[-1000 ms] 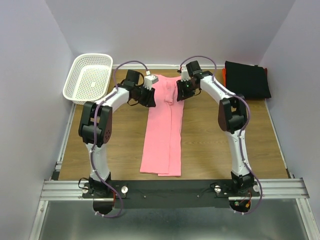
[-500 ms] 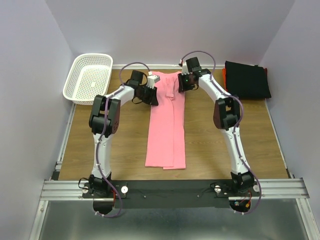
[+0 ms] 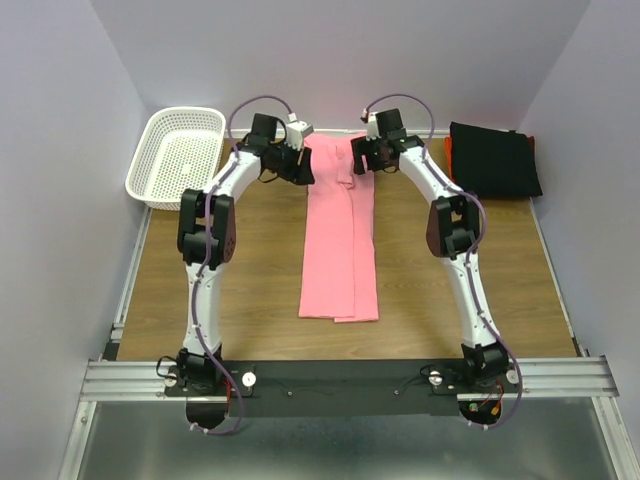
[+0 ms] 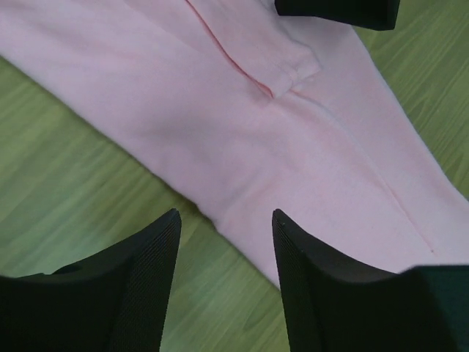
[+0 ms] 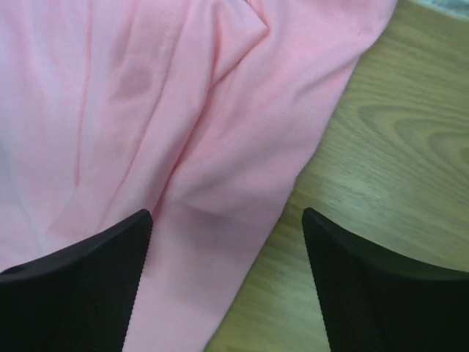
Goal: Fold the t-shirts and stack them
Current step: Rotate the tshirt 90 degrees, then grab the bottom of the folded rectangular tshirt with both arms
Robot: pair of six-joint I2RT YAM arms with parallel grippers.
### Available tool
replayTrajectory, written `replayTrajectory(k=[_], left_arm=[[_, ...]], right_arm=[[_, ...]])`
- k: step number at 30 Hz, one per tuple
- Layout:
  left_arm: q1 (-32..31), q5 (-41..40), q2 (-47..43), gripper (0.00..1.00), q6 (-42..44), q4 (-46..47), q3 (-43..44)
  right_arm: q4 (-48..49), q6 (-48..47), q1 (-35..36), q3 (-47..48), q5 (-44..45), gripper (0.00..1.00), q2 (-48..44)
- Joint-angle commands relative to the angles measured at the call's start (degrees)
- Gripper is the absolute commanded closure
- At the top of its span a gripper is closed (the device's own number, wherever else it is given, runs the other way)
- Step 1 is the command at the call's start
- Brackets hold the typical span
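A pink t-shirt (image 3: 338,235), folded lengthwise into a long strip, lies flat on the wooden table (image 3: 240,270) between the two arms. Its far end sits under both grippers. My left gripper (image 3: 302,168) hovers open over the shirt's left edge; in the left wrist view the shirt (image 4: 293,147) lies below the spread left gripper (image 4: 226,217) with nothing held. My right gripper (image 3: 358,160) stands wide open over the shirt's right edge (image 5: 242,147); in its wrist view the right gripper (image 5: 227,214) holds nothing. A folded black t-shirt (image 3: 493,158) lies at the back right on something orange.
A white plastic basket (image 3: 178,153) stands at the back left corner. Lilac walls close in the table on three sides. The black rail (image 3: 350,380) with both arm bases runs along the near edge.
Both grippers have opened and let go of the pink shirt's far end. Before that they drew the shirt farther from the bases and a little right.
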Motion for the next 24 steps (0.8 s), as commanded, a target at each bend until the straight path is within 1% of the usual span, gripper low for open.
replayTrajectory(k=[1,2,3,4,5,6,7,8,9,10,11,12,13,14,16,17,18,19,20,21,22,23,24], left_arm=[[0.8,-0.6,-10.6,0.31,5.2,-3.9,-0.3],[1.1,-1.0,-15.3,0.18,5.6,-3.0,-1.8],[1.4,-1.2,-17.8,0.08,6.7,-2.6,-3.3],[1.5,-1.7,-20.4,0.04,7.4,-2.0,-4.8],[1.6,-3.5,-25.6,0.04,8.2,-0.3,-8.3],[1.9,-4.3,-28.3,0.04,8.6,0.7,-10.2],[2.2,-5.0,-31.0,0.04,9.2,1.8,-14.4],[2.3,-4.3,-36.3,0.04,10.5,3.8,-16.5],[2.6,-3.6,-38.7,0.04,14.4,4.4,-20.2],[2.6,-4.2,-40.9,0.04,15.2,5.5,-22.3],[2.6,-5.0,-45.1,0.04,15.8,8.3,-24.1],[2.5,-5.6,-46.8,0.04,16.2,9.6,-26.1],[2.6,-6.3,-49.3,0.03,18.3,10.3,-28.7],[2.5,-6.3,-50.4,0.02,19.7,9.7,-29.6],[2.5,-6.6,-51.8,0.02,22.5,6.6,-30.7],[2.7,-2.5,-52.4,0.02,27.4,-0.1,-30.7],[2.7,0.6,-52.9,0.02,31.2,-3.8,-31.3],[2.6,6.9,-53.7,0.02,35.3,-7.3,-35.0],[1.7,8.8,-56.8,0.01,41.9,-11.0,-38.0],[1.1,9.7,-59.0,0.02,43.6,-11.0,-41.8],[0.1,10.4,-61.2,0.01,45.7,-10.8,-49.8],[-1.4,10.4,-63.9,0.02,47.9,-10.2,-53.5],[-4.9,9.7,-68.5,0.02,49.8,-8.4,-60.3]], right_arm=[[2.8,-1.4,-0.3,-1.3,-1.2,0.06,-12.0],[2.8,-1.5,-0.4,-2.4,-2.0,0.0,-14.3],[2.9,-2.1,-0.3,-3.8,-4.1,0.0,-19.5],[3.0,-2.4,-0.3,-6.6,-5.1,0.0,-21.7],[3.1,-3.0,-0.3,-8.3,-6.5,0.0,-26.5],[3.1,-3.5,-0.3,-9.7,-7.1,0.0,-28.5],[3.1,-4.2,-0.3,-12.9,-7.8,0.0,-30.7],[3.1,-5.1,-0.3,-14.7,-8.5,0.0,-32.7],[3.1,-7.4,-0.3,-16.4,-9.3,0.0,-37.1],[3.2,-9.1,-0.3,-21.8,-9.9,0.0,-39.4],[3.5,-10.7,-0.2,-23.9,-11.0,0.0,-41.2],[1.9,-12.7,-0.3,-26.4,-12.7,0.0,-43.6],[0.4,-18.2,-0.2,-31.0,-17.8,0.0,-47.7],[-1.0,-20.0,-0.2,-34.4,-19.9,0.0,-50.3],[-2.3,-23.5,0.2,-40.2,-24.2,0.0,-54.8],[-3.4,-25.2,0.8,-43.4,-24.8,0.0,-59.0],[-6.2,-27.2,2.7,-48.8,-24.3,0.0,-60.8],[-7.6,-30.8,3.8,-52.4,-23.8,0.0,-62.9],[-8.8,-32.1,6.3,-55.7,-23.4,0.0,-66.6],[-8.9,-33.4,7.5,-63.0,-22.7,0.0,-68.6],[-9.0,-34.2,8.9,-66.4,-22.4,0.0,-70.4],[-9.1,-34.8,10.2,-69.5,-22.2,0.0,-71.8],[-8.9,-36.0,12.3,-75.4,-22.2,0.02,-74.3]])
